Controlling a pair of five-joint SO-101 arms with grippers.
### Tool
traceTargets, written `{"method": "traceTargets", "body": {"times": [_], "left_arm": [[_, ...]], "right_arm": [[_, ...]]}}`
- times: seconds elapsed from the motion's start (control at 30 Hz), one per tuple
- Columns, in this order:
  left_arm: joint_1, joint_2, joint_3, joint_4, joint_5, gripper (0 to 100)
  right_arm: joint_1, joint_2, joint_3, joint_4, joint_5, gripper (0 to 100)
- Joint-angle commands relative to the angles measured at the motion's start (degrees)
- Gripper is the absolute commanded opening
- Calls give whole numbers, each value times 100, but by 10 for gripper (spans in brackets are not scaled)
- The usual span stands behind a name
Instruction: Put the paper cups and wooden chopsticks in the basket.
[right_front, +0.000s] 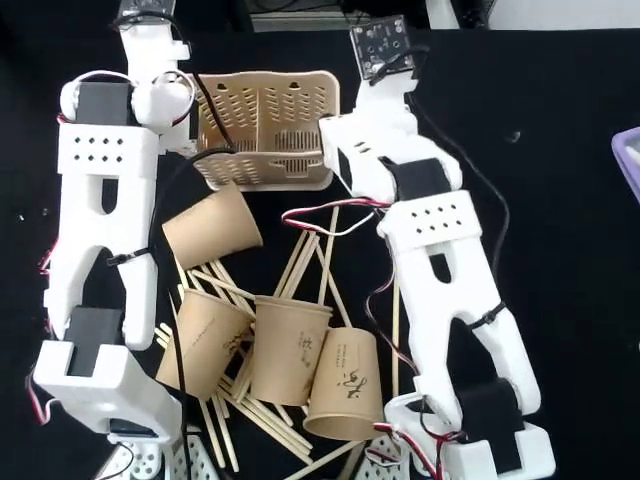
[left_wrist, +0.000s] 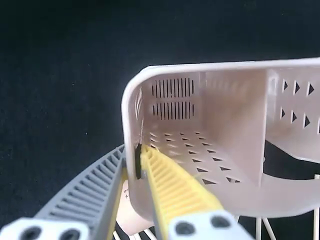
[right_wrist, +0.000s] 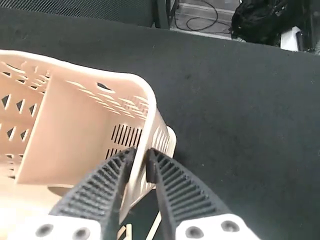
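beige basket (right_front: 262, 76), far centre of the bench (right_front: 560, 250), is clamped at its side walls by left hand (left_wrist: 133, 156) and right hand (right_wrist: 141, 156). nothing loaded yet: paper cups (right_front: 290, 350) and wooden chopsticks (right_front: 300, 262) are scattered nearer.

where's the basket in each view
High view: the basket sits at the top centre of the table.
Left wrist view: it lies just ahead of the left gripper, which clamps a corner wall.
Right wrist view: it lies just ahead of the right gripper, which clamps another corner's wall.
Shared landmark: the divider inside the basket.
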Motion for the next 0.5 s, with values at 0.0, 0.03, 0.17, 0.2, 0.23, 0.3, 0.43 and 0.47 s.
{"method": "traceTargets", "body": {"times": [0.0, 0.03, 0.17, 0.2, 0.23, 0.3, 0.43, 0.47], "left_arm": [[-453, -167, -251, -79, 26, 30], [-453, -167, -251, -88, 26, 30], [-444, -149, -251, -97, 18, 30], [-453, -114, -277, -97, 18, 30], [-462, -88, -295, -88, 9, 30], [-479, -44, -286, -79, -9, 30], [-549, 88, -259, -79, 18, 40], [-558, 132, -295, -62, 26, 60]], "right_arm": [[88, -259, -365, 35, 18, 11], [88, -242, -312, 35, 18, 11], [88, 119, -312, 26, 26, 11], [88, 251, -321, -26, 26, 11], [88, 374, -312, -114, 26, 11], [88, 558, -312, -220, 26, 11], [79, 673, -426, -229, 18, 12], [79, 673, -497, -132, 18, 14]]}}
